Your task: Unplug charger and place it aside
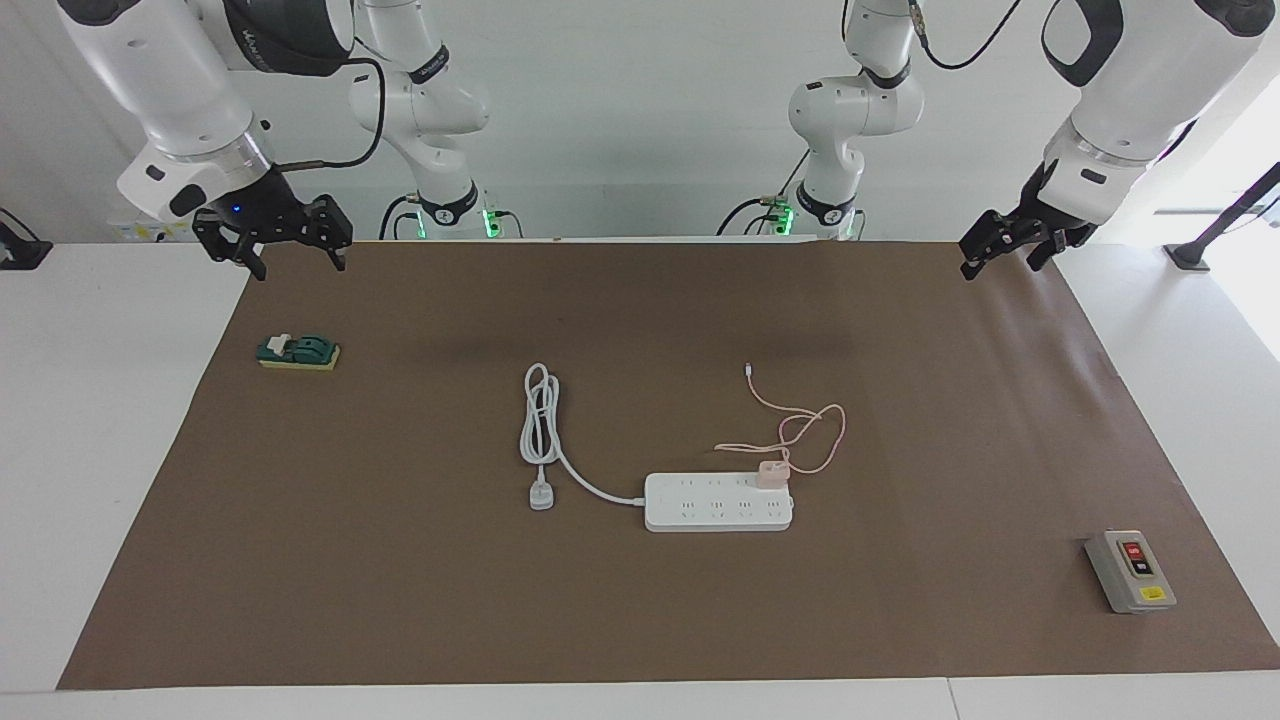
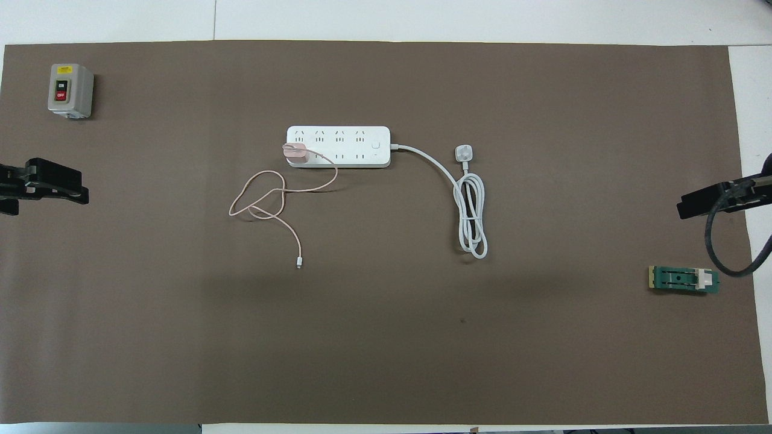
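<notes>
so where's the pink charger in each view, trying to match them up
Facing view: the charger sits low and just past centre, plugged into the power strip at the end toward the left arm.
Overhead view: the charger is up and short of centre, on the same end of the power strip.
Shared landmark: the grey on/off switch box, at the table's corner toward the left arm.
</notes>
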Tool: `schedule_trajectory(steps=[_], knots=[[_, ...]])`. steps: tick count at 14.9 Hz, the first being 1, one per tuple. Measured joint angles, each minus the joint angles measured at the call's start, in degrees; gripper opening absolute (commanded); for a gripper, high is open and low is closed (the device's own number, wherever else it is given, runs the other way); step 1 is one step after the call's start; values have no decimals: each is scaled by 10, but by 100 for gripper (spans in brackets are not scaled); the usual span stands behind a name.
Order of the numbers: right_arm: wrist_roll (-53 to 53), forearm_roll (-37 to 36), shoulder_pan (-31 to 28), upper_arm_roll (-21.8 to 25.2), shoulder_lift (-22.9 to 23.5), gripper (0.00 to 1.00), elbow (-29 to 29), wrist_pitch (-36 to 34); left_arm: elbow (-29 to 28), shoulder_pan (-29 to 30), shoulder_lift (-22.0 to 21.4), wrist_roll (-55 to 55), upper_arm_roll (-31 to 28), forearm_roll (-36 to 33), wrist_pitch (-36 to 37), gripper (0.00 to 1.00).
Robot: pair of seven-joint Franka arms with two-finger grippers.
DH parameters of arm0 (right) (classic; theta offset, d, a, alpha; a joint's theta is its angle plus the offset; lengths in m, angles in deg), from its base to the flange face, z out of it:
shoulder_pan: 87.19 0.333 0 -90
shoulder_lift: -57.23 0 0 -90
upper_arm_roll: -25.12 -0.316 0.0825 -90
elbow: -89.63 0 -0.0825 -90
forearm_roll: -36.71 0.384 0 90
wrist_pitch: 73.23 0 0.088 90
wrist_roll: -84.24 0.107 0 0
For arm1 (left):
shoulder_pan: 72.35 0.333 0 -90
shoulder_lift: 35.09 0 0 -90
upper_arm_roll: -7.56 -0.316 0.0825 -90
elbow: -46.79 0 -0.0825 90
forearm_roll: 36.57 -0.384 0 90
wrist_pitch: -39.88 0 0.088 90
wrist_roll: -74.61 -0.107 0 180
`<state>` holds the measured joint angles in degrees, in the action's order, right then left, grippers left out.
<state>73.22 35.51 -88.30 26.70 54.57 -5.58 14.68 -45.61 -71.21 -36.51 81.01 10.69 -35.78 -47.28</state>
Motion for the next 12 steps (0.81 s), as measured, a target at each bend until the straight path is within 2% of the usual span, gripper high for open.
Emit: schedule_trajectory(steps=[12], knots=[[0, 0, 0, 0, 0, 100, 0, 1, 21, 0, 5, 0, 1, 0, -4, 100]])
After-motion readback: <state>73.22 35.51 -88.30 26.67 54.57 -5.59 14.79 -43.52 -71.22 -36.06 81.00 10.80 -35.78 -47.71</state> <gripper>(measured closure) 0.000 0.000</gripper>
